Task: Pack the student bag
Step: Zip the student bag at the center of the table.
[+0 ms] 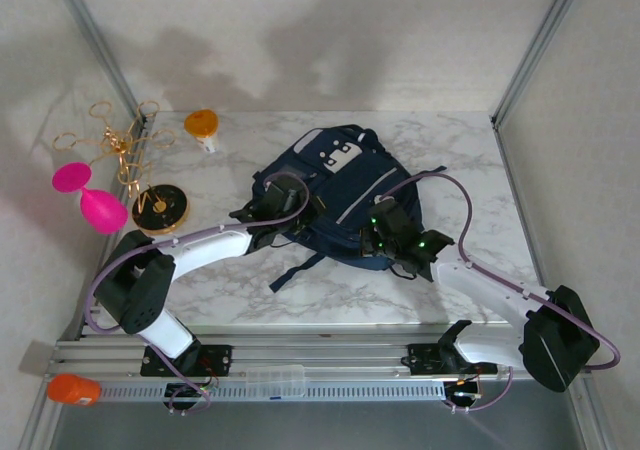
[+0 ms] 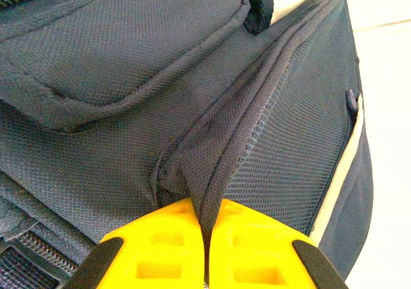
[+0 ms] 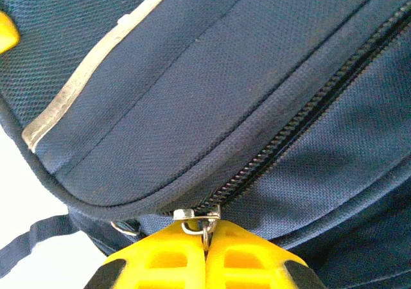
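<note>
While the student bag lay mid-table on the marble table, zipper shut where seen, contents hidden | left gripper pinched a fold of its fabric | right gripper clamped the zipper pull | orange bottle well apart, far-left.

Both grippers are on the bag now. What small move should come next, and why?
Probably the right gripper should draw the zipper pull along the closed zipper, since it is shut on that pull, while the left gripper pinches a fold of the student bag to steady it.
</note>
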`<control>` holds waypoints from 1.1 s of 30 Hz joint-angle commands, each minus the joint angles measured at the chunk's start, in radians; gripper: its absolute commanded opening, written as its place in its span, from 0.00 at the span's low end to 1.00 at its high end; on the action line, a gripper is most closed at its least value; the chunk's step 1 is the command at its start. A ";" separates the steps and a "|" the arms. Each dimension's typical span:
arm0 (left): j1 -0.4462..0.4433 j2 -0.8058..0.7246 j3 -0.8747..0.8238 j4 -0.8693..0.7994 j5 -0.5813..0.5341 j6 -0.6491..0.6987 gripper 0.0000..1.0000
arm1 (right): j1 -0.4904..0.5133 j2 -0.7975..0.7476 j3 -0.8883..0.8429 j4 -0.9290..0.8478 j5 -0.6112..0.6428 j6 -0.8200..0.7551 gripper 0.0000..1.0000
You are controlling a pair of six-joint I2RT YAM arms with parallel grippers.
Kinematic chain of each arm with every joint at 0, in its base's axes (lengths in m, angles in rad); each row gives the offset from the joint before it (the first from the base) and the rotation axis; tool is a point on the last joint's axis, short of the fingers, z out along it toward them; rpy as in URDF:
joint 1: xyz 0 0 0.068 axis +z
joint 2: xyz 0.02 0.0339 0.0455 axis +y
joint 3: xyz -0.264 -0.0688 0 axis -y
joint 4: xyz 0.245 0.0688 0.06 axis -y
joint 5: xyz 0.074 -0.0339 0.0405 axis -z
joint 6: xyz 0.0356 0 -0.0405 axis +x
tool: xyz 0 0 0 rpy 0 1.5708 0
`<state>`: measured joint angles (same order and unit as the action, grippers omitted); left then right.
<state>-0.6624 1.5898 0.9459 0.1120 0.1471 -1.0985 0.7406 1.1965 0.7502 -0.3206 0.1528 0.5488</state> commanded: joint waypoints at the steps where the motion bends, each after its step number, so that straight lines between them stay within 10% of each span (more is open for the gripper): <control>1: 0.055 -0.033 0.005 0.022 -0.097 0.021 0.00 | 0.014 -0.005 0.024 -0.059 0.030 0.004 0.00; 7: 0.099 0.001 0.068 -0.069 -0.099 0.118 0.00 | -0.004 0.000 0.051 -0.164 0.219 -0.025 0.00; 11: 0.134 0.037 0.160 -0.169 -0.097 0.253 0.00 | 0.012 0.009 0.044 -0.044 0.064 -0.064 0.00; 14: 0.134 0.022 0.160 -0.160 -0.056 0.274 0.28 | 0.076 0.051 0.049 0.053 -0.002 -0.038 0.00; 22: 0.009 -0.245 -0.211 0.186 -0.021 -0.077 0.67 | 0.101 0.103 0.041 0.121 -0.025 0.007 0.00; 33: -0.179 -0.099 -0.184 0.291 -0.167 -0.303 0.66 | 0.100 0.078 0.008 0.116 -0.006 0.015 0.00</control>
<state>-0.8345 1.4517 0.7361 0.3660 0.0505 -1.3388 0.8291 1.2949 0.7727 -0.2272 0.1387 0.5472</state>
